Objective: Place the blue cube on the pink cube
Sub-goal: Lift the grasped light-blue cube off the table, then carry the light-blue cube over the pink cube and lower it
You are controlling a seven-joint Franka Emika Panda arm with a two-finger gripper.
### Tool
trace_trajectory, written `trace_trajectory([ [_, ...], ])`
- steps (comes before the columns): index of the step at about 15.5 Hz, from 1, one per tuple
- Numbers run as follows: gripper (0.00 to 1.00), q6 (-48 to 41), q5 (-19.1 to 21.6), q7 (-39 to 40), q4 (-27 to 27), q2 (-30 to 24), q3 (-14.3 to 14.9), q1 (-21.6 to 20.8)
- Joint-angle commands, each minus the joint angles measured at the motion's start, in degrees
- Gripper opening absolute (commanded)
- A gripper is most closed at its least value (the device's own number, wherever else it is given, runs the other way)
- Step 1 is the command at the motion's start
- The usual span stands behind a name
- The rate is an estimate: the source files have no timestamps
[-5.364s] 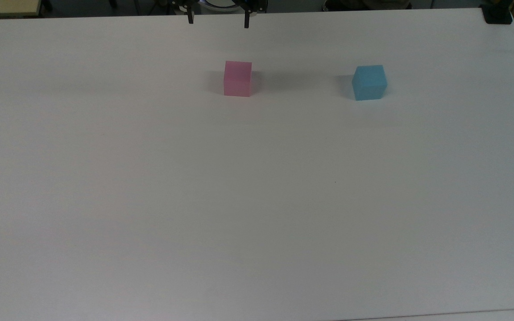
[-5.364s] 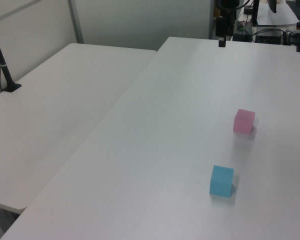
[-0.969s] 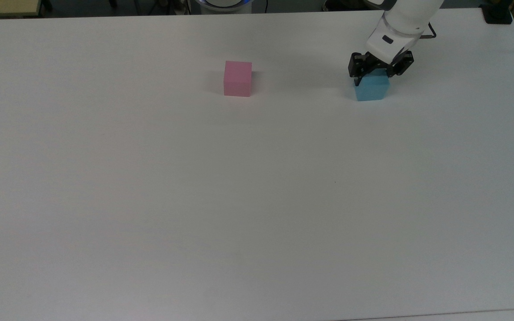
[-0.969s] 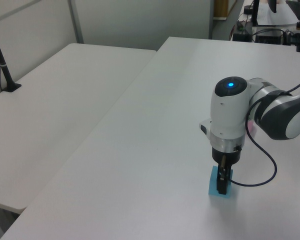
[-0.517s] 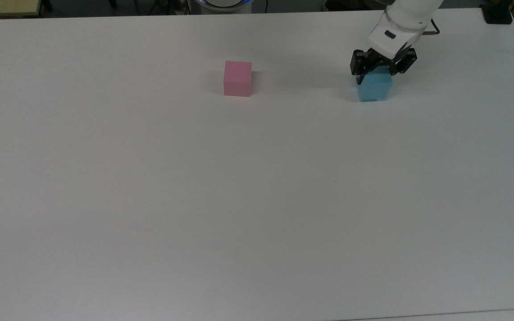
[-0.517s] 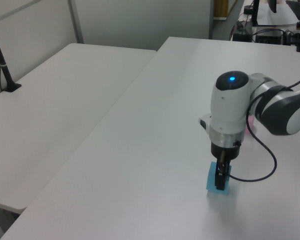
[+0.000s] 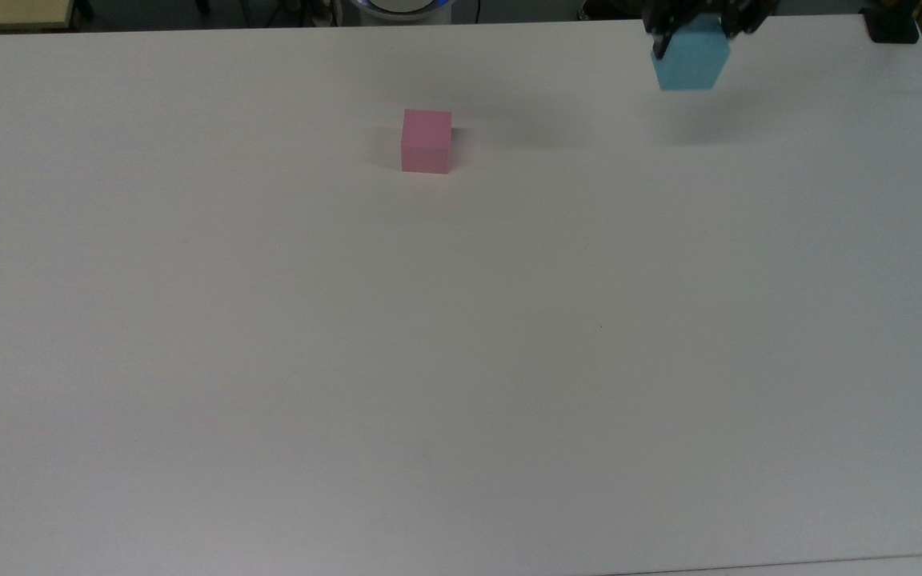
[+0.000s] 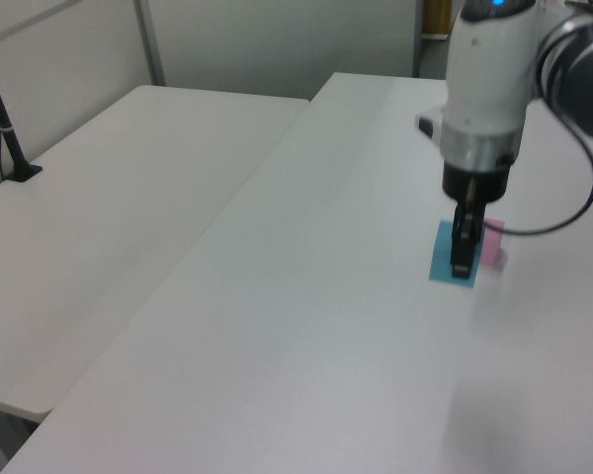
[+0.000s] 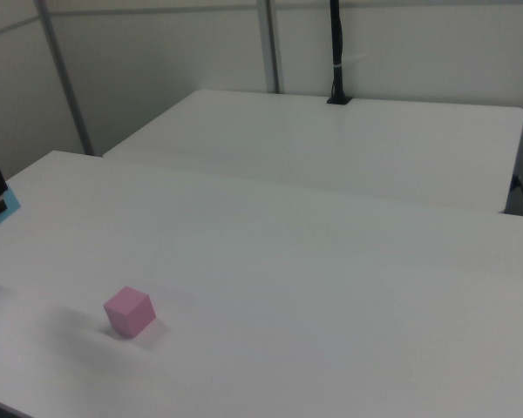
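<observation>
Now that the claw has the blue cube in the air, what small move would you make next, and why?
Probably carry the blue cube sideways toward the top view's left, until it hangs over the pink cube. The claw grips it clear of the table, well off to one side.

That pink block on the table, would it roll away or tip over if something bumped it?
Probably not: the pink cube sits flat on the table, so it would likely slide. It looks matte, maybe foam, so probably light.
</observation>
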State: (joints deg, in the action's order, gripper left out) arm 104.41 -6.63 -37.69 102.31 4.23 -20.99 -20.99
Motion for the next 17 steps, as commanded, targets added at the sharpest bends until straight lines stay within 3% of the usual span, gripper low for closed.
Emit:
trace_trajectory([
  [1,0.12,-3.8,1.4,3.2,-2.4,-0.9,0.5,1.5],
  [5,0.12,-5.4,2.4,5.3,-2.5,-2.9,0.9,2.6],
  [7,0.12,-6.8,2.6,7.9,-2.8,-4.1,2.5,3.7],
  [13,0.12,-7.6,4.3,20.0,2.4,-9.3,15.3,3.7],
  [17,0.12,-6.5,4.3,22.9,7.3,-13.3,21.5,3.8],
])
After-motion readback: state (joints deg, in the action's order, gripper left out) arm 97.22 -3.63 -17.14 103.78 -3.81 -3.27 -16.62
